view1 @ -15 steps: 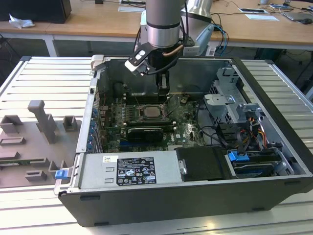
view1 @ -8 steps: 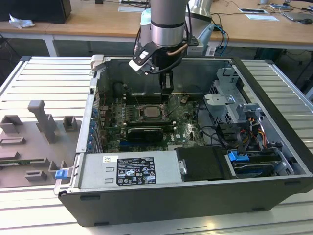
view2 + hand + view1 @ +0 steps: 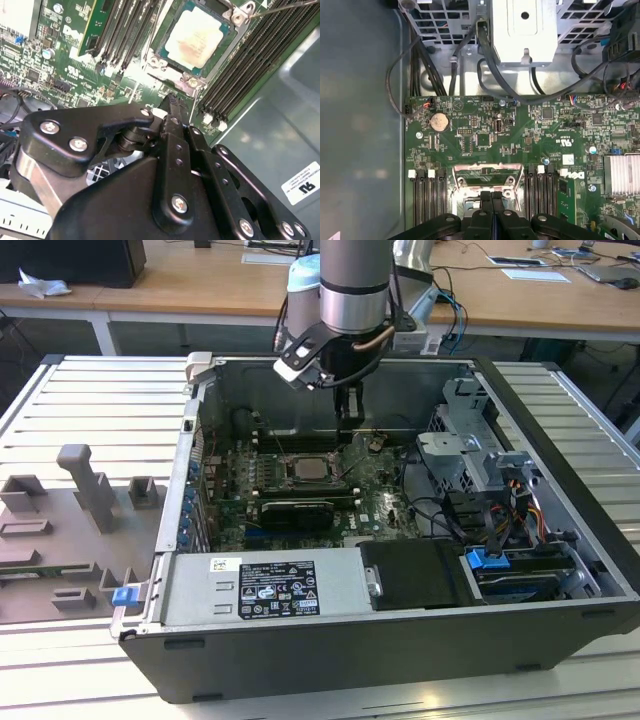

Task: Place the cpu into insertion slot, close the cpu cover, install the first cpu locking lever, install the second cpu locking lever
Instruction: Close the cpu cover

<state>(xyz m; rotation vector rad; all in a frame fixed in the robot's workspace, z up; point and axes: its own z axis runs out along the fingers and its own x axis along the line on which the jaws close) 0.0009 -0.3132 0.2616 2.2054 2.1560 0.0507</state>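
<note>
The cpu [image 3: 199, 37], a pale square chip with a faint stain on its top, lies in the insertion slot [image 3: 310, 468] on the green board. The silver cpu cover [image 3: 187, 80] lies flat around it as a frame. A thin locking lever [image 3: 285, 6] runs past one corner of the socket. My gripper [image 3: 348, 422] hangs just behind the socket inside the open case, a little above the board. In both wrist views its black fingers [image 3: 491, 196] are pressed together, shut on nothing, with the tip [image 3: 169, 98] close to the cover's edge [image 3: 487, 175].
Black memory slots [image 3: 250, 55] flank the socket on both sides [image 3: 427, 195]. A black expansion card [image 3: 295, 510] lies in front of it. A drive cage [image 3: 470, 440] with cables [image 3: 485, 55] stands at the exterior view's right, and a power supply [image 3: 265, 585] at the front. A grey fixture [image 3: 90, 490] sits outside the case.
</note>
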